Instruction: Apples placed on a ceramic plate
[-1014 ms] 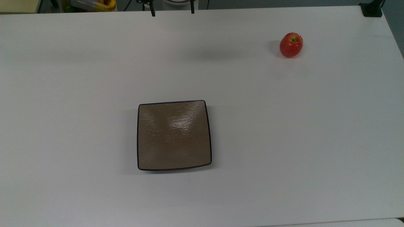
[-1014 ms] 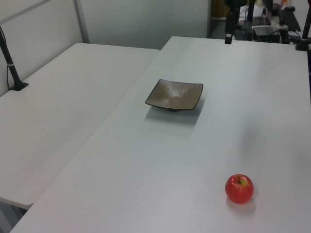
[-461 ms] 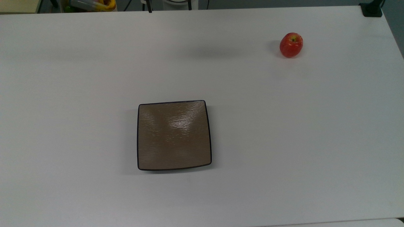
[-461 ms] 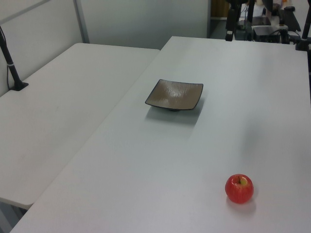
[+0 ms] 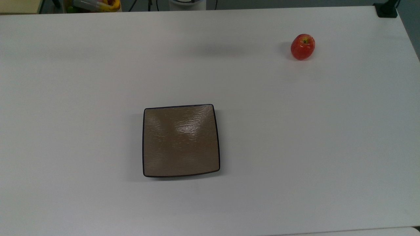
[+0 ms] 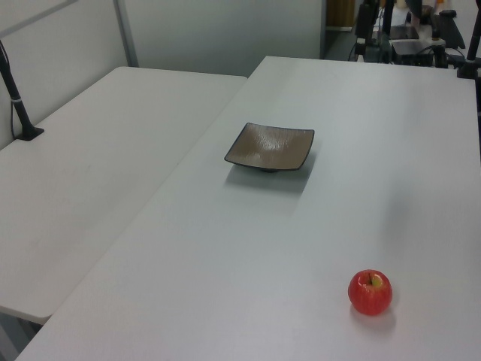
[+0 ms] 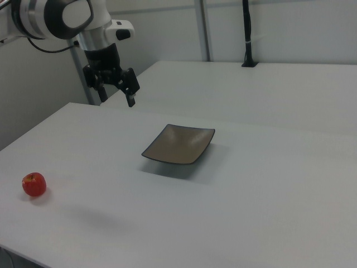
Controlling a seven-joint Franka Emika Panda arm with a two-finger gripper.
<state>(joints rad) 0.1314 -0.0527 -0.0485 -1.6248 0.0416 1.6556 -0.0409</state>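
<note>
The hand (image 7: 116,89), fingers apart and empty, has left the top view's edge.

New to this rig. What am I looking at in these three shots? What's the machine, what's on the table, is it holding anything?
It is one robot arm with a two-finger gripper, seen in the right view raised above the white table and holding nothing; its jaws are apart. The three pictures show the same moment from three fixed cameras: one looks down from above, two look from the sides. On the table lie a square glossy brown ceramic plate with nothing on it, and, well apart from it, a small red apple with a yellow-green patch at its stem. The apple sits near the top view's upper right corner.
</note>
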